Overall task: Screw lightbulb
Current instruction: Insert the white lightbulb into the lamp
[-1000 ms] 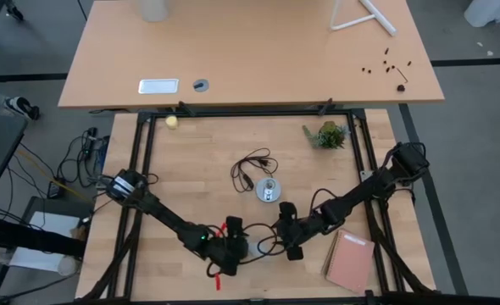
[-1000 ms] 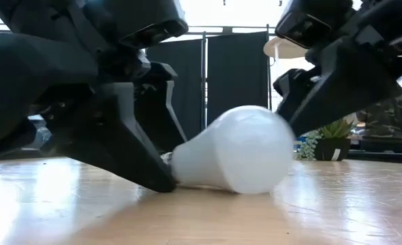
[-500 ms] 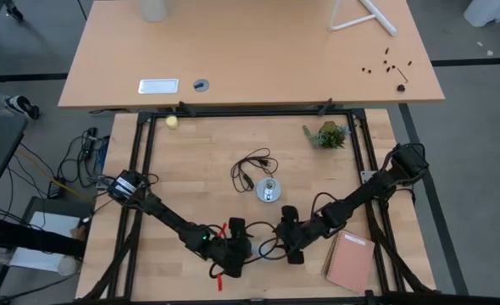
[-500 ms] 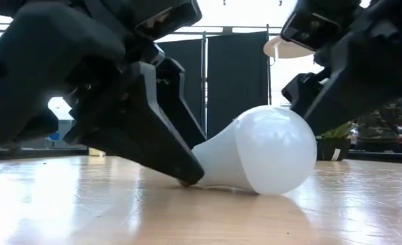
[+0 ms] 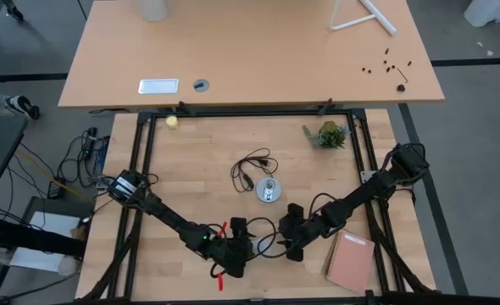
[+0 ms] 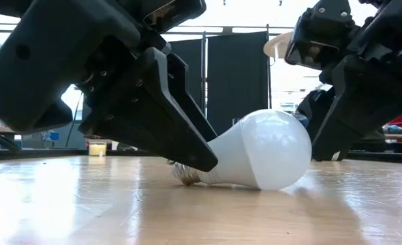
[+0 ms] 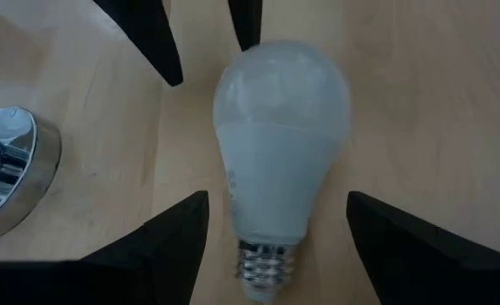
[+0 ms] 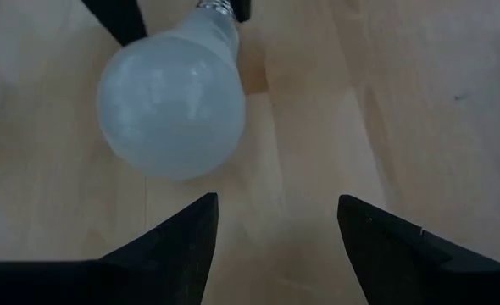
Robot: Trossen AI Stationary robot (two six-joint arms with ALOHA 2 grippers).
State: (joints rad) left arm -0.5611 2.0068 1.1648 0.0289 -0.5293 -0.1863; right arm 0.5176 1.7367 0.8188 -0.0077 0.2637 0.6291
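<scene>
The lightbulb (image 7: 280,144) lies on its side on the wooden table, white dome toward my right gripper and grey screw base (image 7: 267,269) toward my left. My left gripper (image 7: 277,196) is open. Its fingers stand on either side of the bulb's neck with a gap on each side. My right gripper (image 8: 278,198) is open just beyond the dome (image 8: 172,102), and the bulb lies ahead of its fingers, off to one side. The round silver socket disc (image 5: 268,190) lies farther back, with its black cord (image 5: 252,165). My left gripper touches nothing. My right gripper has one fingertip (image 7: 246,34) right at the edge of the bulb's dome (image 7: 263,55); I cannot tell whether it touches.
A small potted plant (image 5: 327,134) stands at the far right and a yellowish ball (image 5: 172,122) at the far left. A reddish notebook (image 5: 350,260) lies near the front right. Black frame rails (image 5: 136,169) border the board.
My left gripper has tipped its fingers up off the table and edged toward the bulb, so they now stand around its neck. My right gripper has rolled about its own axis. The bulb has shifted slightly toward the right gripper, and its screw base now shows in the low view.
</scene>
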